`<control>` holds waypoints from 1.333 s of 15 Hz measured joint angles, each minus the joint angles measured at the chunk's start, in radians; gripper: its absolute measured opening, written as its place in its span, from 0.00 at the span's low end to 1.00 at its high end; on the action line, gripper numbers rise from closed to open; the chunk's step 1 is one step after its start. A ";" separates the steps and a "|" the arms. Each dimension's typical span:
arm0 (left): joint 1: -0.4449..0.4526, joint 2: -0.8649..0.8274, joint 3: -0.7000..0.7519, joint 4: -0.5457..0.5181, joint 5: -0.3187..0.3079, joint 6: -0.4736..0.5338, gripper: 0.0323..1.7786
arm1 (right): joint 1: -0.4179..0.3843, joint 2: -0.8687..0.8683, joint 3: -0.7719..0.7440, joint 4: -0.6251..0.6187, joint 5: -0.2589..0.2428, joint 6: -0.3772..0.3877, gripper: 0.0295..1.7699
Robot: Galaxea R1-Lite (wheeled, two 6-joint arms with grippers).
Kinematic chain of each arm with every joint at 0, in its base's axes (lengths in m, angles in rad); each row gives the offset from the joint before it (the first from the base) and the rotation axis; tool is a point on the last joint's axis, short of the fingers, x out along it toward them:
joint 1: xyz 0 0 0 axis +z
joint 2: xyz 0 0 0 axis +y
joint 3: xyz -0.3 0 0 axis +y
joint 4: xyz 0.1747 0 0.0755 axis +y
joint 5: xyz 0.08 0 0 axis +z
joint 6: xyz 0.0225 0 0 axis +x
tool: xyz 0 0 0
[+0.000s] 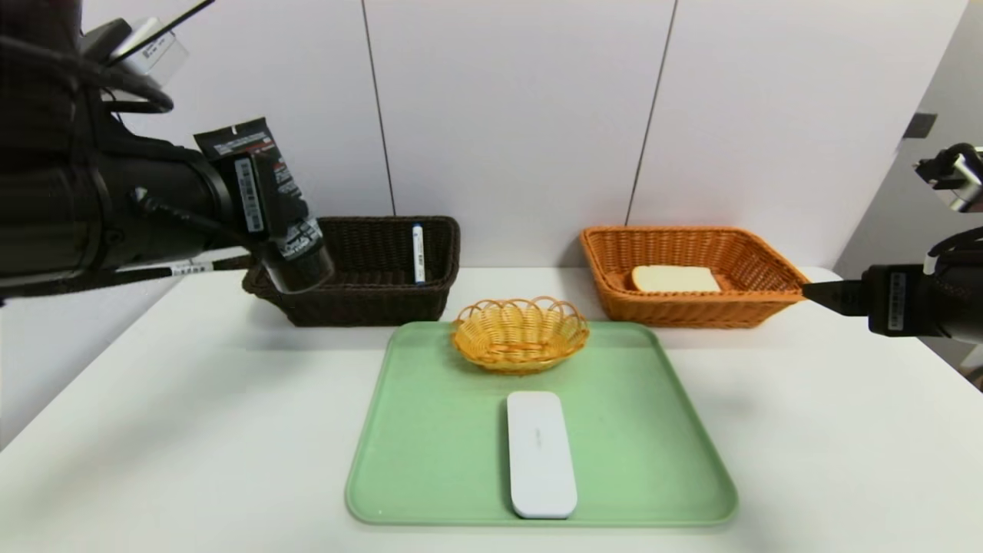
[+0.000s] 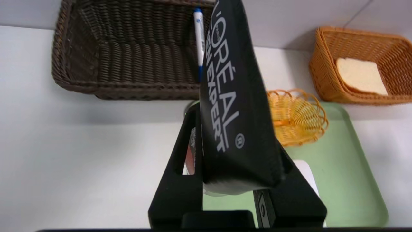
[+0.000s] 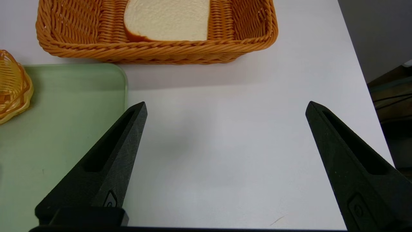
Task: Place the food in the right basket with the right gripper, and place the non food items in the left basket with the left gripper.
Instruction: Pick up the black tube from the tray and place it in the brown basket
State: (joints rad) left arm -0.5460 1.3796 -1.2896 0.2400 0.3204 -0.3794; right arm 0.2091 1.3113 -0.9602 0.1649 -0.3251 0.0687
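You can read "L'ORÉAL" and "EXPERT" plus an ® sign in white on the dark packet (image 2: 236, 106) clamped in the left tool (image 2: 238, 180); other print isn't legible.

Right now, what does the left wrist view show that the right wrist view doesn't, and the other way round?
Only the left wrist view shows the left gripper shut on a black tube, the dark brown basket with a marker pen inside, and part of the white case.

Only the right wrist view shows the right gripper, open above bare table.

Both show the orange basket holding the bread, the green tray and the small yellow basket.
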 joint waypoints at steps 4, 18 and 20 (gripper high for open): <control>0.155 0.137 -0.133 -0.036 -0.070 0.023 0.23 | 0.000 -0.004 0.003 0.000 0.000 0.000 0.96; 0.371 0.580 -0.428 -0.133 -0.119 0.054 0.23 | -0.001 -0.001 0.018 -0.001 0.001 0.000 0.96; 0.376 0.608 -0.451 -0.132 -0.118 0.055 0.23 | -0.001 -0.001 0.017 -0.001 0.000 0.000 0.96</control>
State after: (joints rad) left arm -0.1698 1.9877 -1.7404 0.1081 0.2023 -0.3243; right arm 0.2081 1.3098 -0.9428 0.1638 -0.3247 0.0687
